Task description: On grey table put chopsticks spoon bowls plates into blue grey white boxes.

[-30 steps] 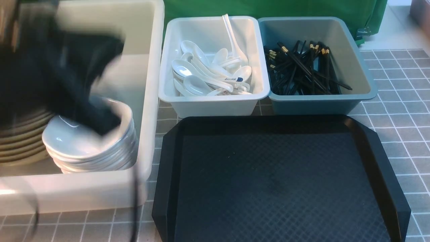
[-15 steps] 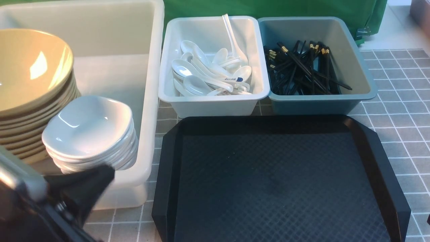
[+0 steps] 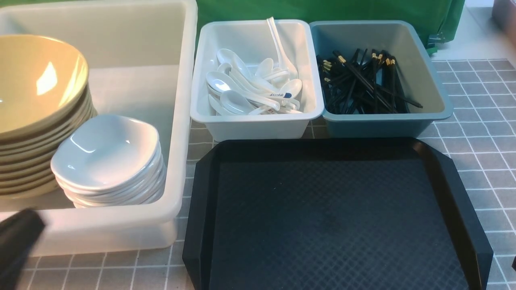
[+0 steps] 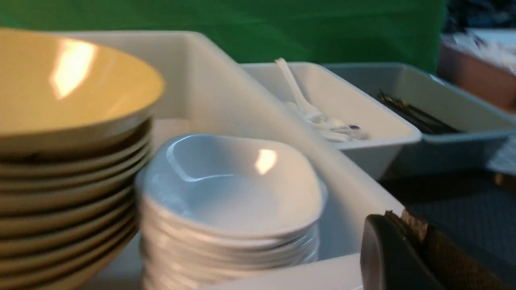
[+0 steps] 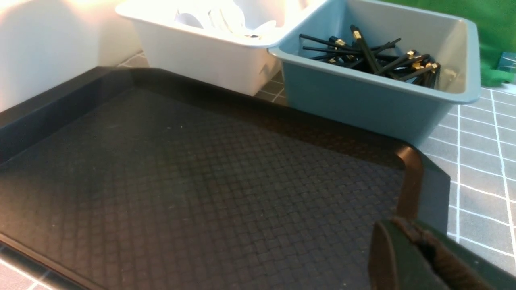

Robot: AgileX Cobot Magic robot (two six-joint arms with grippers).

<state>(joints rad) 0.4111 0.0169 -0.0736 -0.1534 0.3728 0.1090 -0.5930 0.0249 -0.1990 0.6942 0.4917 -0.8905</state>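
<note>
A stack of olive-yellow bowls (image 3: 36, 80) and a stack of small white plates (image 3: 105, 149) stand inside the large white tub (image 3: 179, 121) on the left. White spoons (image 3: 250, 88) lie piled in the grey-white box (image 3: 258, 125). Black chopsticks (image 3: 363, 84) fill the blue box (image 3: 387, 125). My left gripper (image 3: 16, 237) is a dark blur at the near left corner, outside the tub. The left wrist view shows this gripper (image 4: 397, 213) shut and empty, near the plates (image 4: 229, 185). My right gripper (image 5: 399, 221) is shut and empty over the tray's near right corner.
An empty black diamond-textured tray (image 3: 330, 217) lies in front of the two small boxes. The grey table (image 3: 483, 133) with its white grid shows to the right. A green backdrop (image 3: 322, 10) hangs behind the boxes.
My left arm has pulled back out of the white tub, from over the plates toward the near left corner. The bowl stack is uncovered. My right gripper has come down a little. Nothing else has moved.
</note>
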